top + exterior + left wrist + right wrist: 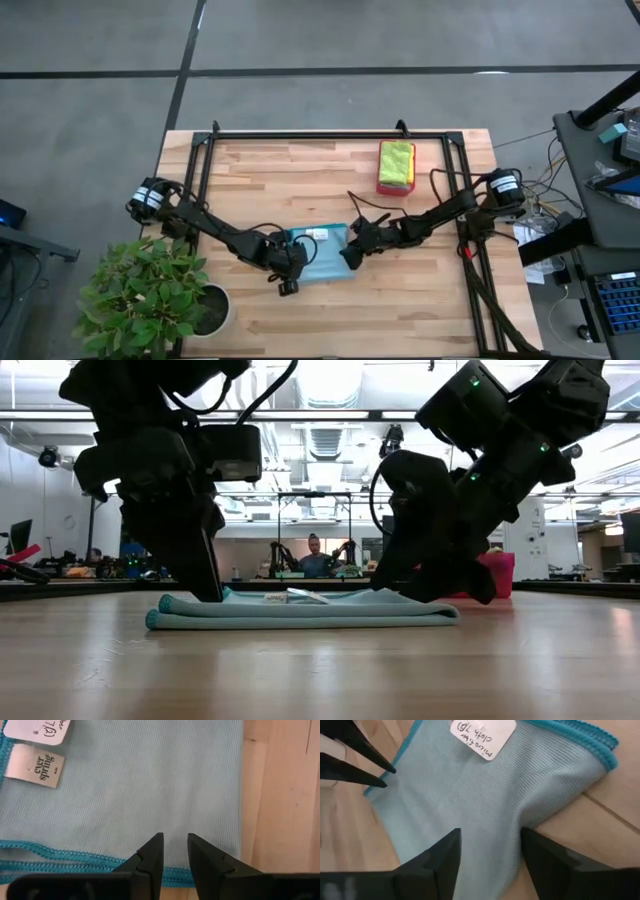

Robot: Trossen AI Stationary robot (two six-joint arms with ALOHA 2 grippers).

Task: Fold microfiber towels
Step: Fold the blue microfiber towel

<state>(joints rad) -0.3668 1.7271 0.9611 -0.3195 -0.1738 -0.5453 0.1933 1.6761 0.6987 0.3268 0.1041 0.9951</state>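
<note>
High view: light blue towel (322,256) folded flat on the wooden table (300,180), well apart from the red tray (395,186), which holds folded lime green and yellow towels (397,160). Left gripper (287,262) at one edge of the blue towel, right gripper (352,250) at the opposite edge.

Low view: blue towel lies flat, both grippers down at its ends, tray behind it.

Left wrist view: fingers (152,851) narrowly parted over the towel's stitched hem, nothing pinched.

Right wrist view: fingers (442,852) spread wide above the towel, near its paper tag (482,735), holding nothing.
</note>
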